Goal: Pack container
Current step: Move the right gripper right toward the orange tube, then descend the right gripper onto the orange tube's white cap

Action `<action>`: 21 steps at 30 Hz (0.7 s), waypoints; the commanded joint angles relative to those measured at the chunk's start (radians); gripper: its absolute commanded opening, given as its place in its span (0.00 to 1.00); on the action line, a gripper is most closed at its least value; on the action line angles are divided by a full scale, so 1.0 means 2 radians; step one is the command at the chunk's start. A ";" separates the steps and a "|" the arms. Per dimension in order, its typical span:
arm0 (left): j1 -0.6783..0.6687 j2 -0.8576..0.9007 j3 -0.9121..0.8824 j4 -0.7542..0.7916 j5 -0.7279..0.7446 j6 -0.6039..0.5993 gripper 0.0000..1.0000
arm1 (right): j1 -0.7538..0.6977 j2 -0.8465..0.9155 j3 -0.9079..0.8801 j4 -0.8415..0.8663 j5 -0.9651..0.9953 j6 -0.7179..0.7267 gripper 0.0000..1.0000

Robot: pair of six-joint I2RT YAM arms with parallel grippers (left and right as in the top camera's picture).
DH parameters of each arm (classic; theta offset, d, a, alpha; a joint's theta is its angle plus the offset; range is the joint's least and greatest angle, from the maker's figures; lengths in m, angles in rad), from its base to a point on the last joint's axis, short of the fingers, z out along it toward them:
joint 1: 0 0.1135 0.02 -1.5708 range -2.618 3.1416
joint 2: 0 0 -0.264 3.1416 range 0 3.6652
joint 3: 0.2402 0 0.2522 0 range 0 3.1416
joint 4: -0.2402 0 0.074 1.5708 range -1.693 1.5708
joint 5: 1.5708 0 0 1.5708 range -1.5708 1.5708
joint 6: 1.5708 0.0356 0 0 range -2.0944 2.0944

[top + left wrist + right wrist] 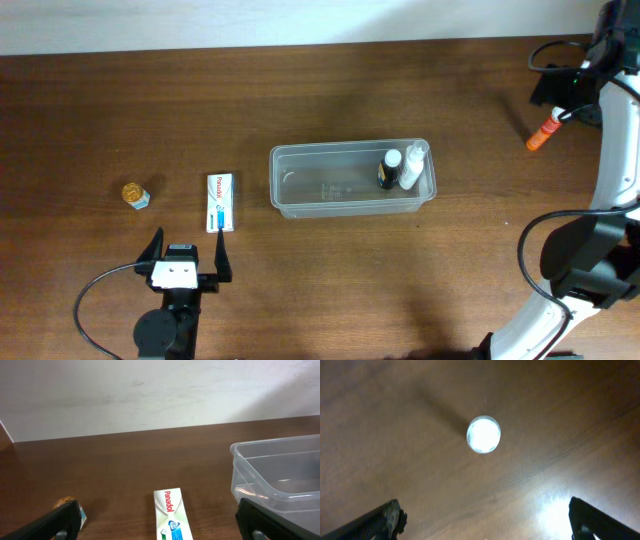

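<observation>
The clear container [300,185] stands mid-table with a dark bottle [387,171] and a white bottle [412,166] upright at its right end. Its near corner [260,467] shows in the left wrist view. My left gripper [188,252] is open just short of a white Panadol box [220,202]. In its wrist view the box [170,512] lies between the spread fingers of the left gripper [157,527]. My right gripper [552,92] hangs at the far right. The right gripper [485,522] is open above a small round white-topped thing [483,434], apart from it.
A small gold-topped jar [135,194] stands left of the box, and the same jar [70,507] peeks past the left finger. An orange, white-capped item [543,132] stands just below the right gripper. The pale wall [150,395] runs behind the table.
</observation>
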 commanded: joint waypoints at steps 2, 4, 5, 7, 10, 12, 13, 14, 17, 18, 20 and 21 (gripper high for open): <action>0.002 -0.003 -0.001 -0.002 0.006 0.008 0.99 | -0.020 0.003 -0.010 0.040 -0.007 -0.035 0.99; 0.002 -0.003 -0.001 -0.002 0.006 0.008 0.99 | -0.025 0.011 -0.010 0.051 -0.023 -0.047 0.99; 0.002 -0.003 -0.001 -0.002 0.006 0.008 0.99 | -0.027 0.015 -0.010 0.054 -0.033 -0.047 0.99; 0.002 -0.003 -0.001 -0.002 0.006 0.008 0.99 | -0.031 0.027 -0.010 0.061 -0.047 -0.048 0.99; 0.002 -0.003 -0.001 -0.002 0.006 0.008 0.99 | -0.033 0.049 -0.010 0.070 -0.054 -0.066 1.00; 0.002 -0.003 -0.001 -0.002 0.006 0.008 0.99 | -0.033 0.063 -0.010 0.071 -0.054 -0.069 0.97; 0.002 -0.003 -0.001 -0.002 0.006 0.008 0.99 | -0.033 0.068 -0.010 0.071 -0.054 -0.069 0.95; 0.002 -0.003 -0.001 -0.002 0.006 0.008 0.99 | -0.033 0.072 -0.010 0.071 -0.054 -0.069 0.94; 0.002 -0.003 -0.001 -0.002 0.006 0.008 0.99 | -0.033 0.085 -0.010 0.075 -0.054 -0.070 0.92; 0.002 -0.003 -0.001 -0.002 0.006 0.008 0.99 | -0.033 0.086 -0.010 0.076 -0.054 -0.070 0.91; 0.002 -0.003 -0.001 -0.002 0.006 0.008 0.99 | -0.033 0.092 -0.010 0.082 -0.053 -0.070 0.89; 0.002 -0.003 -0.001 -0.002 0.006 0.008 0.99 | -0.033 0.094 -0.010 0.084 -0.054 -0.070 0.87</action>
